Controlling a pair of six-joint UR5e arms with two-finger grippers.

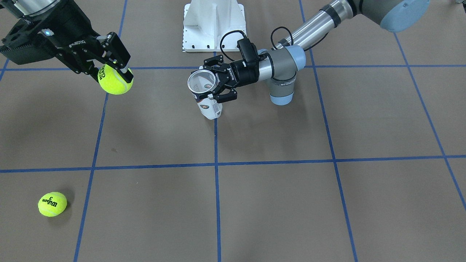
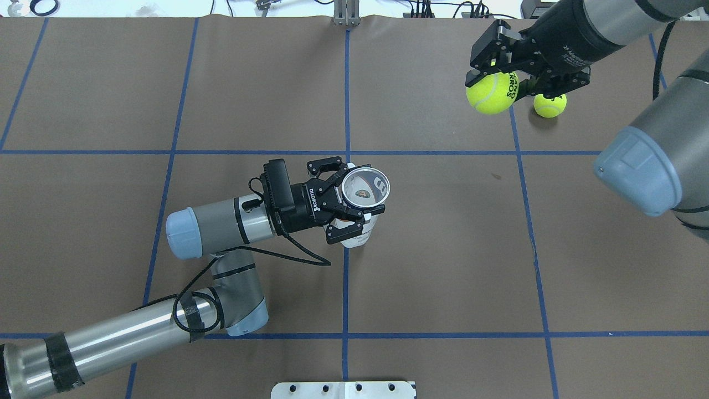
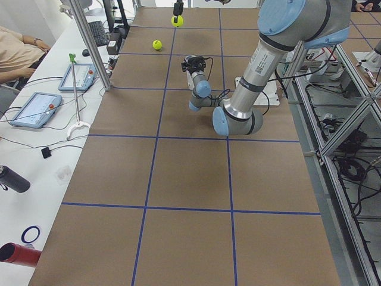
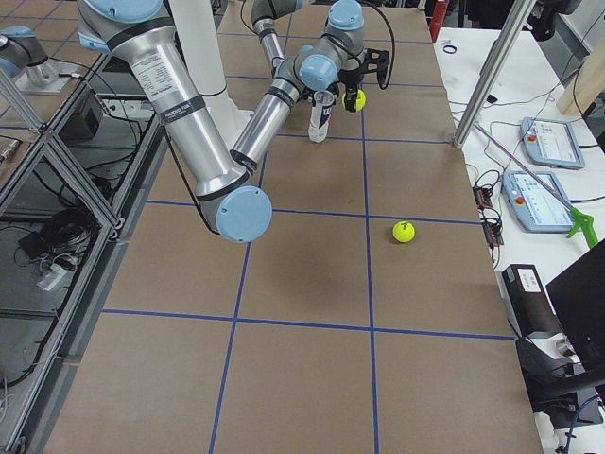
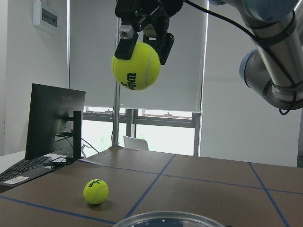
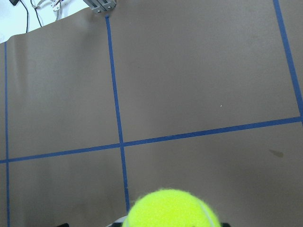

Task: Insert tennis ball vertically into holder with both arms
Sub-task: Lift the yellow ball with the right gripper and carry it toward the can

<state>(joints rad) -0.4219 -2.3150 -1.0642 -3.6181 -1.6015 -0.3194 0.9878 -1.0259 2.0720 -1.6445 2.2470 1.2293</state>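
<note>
The right arm's black two-finger gripper hangs above the tabletop's right half with its fingers clamped on a bright yellow-green felt tennis ball printed in black, the ball bulging out below the fingertips and clear of the surface. Seen from the left wrist camera, this ball sits high in the air, and in the right wrist view its top fills the lower edge over bare table. The left arm's black gripper lies level, with its fingers closed round the upper part of the clear plastic tube holder, just under the silver rim. The holder, with its white and navy label, stands upright with its open mouth up, on a blue tape line near the middle of the tabletop's width and closer to the robot's edge than to the operators' edge, well apart from the held ball. A second yellow-green tennis ball rests on the tabletop toward the operators' edge, on the robot's right. The brown paper-covered tabletop carries a grid of blue tape lines. A white metal pedestal base stands at the robot's edge, behind the holder.
</note>
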